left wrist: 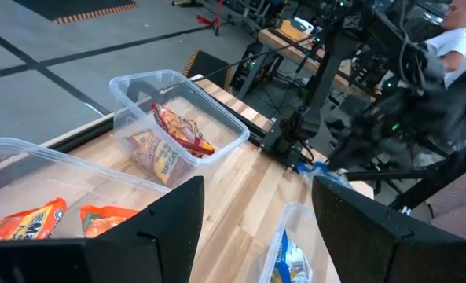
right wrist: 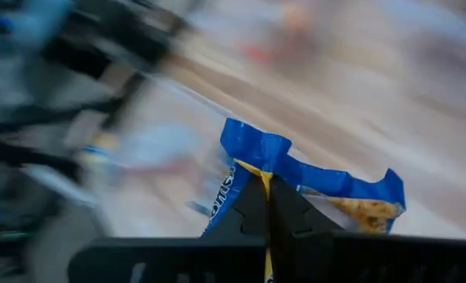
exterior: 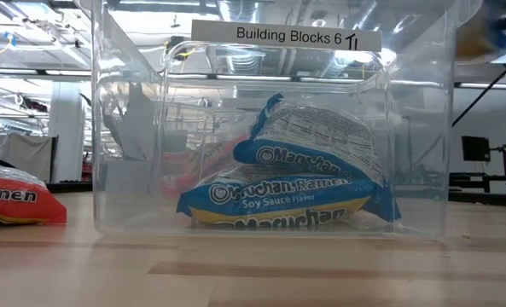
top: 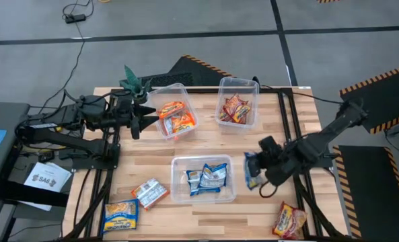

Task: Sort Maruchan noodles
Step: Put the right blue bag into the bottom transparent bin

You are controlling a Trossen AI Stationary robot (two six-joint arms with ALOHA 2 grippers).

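The right gripper [top: 256, 176] is clenched on a blue-white Maruchan packet [right wrist: 295, 177], its fingers pinched together on the wrapper in the right wrist view. In the overhead view it holds the packet [top: 251, 169] just beside the near tub [top: 174, 195], at that tub's 3 o'clock. That tub already holds two blue-white packets [top: 206, 178], one reading soy sauce flavor in the low view.

Farther out, at 12 o'clock from the near tub, the far right tub [top: 254, 84] holds red-orange packets [top: 235, 108]; at 11 o'clock the far left tub [top: 181, 87] holds orange packets [top: 176, 116]. The left gripper [top: 144, 115] waits at that tub's 9 o'clock, fingers spread and empty, by the small green plant [top: 134, 83].

I judge the sort over halfway done. Still loose on the table [top: 280, 202]: a red-orange packet [top: 290, 220] at 4 o'clock from the near tub, an orange packet [top: 149, 193] at 9 o'clock and a yellow-and-blue packet [top: 121, 216] at 8 o'clock. The held packet likely belongs in the near tub.
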